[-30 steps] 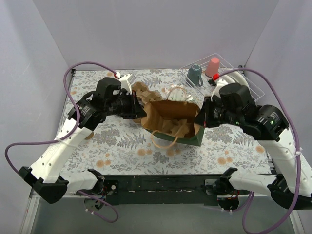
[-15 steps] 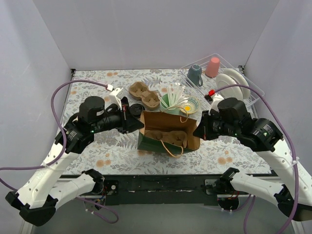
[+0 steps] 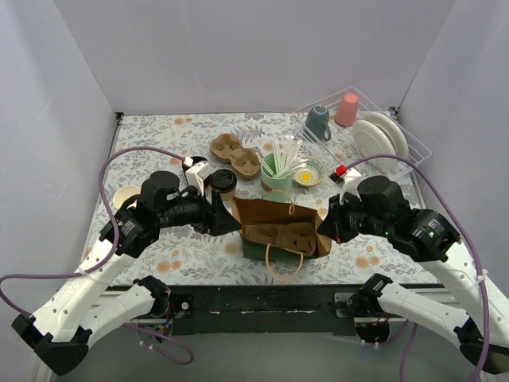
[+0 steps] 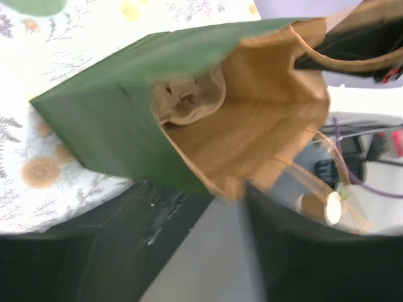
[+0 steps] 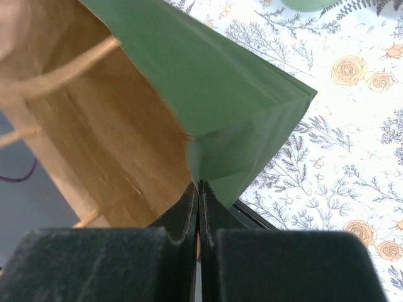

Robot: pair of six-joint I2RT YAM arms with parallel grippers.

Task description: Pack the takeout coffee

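The takeout coffee [image 3: 223,181], a brown cup with a black lid, stands on the table behind my left wrist. A green paper bag [image 3: 280,229] stands open at the front middle, with a pulp carrier [image 3: 288,235] inside it. In the left wrist view the bag [image 4: 113,113] and the carrier [image 4: 189,100] show clearly. My left gripper [image 3: 231,220] is at the bag's left rim, its jaws apart [image 4: 223,207] and blurred, with the rim just past their tips. My right gripper [image 5: 199,185] is shut on the bag's right rim [image 5: 189,148].
A second pulp carrier [image 3: 236,155] lies at the back. A green cup of stirrers [image 3: 278,165] and a small bowl [image 3: 308,172] stand behind the bag. A dish rack [image 3: 413,147] at the back right holds a teal mug [image 3: 318,121], a pink cup [image 3: 347,107] and plates [image 3: 380,139].
The bag has come toward the front edge with both arms. My left gripper has opened off the bag's rim. The coffee cup is now uncovered behind it.
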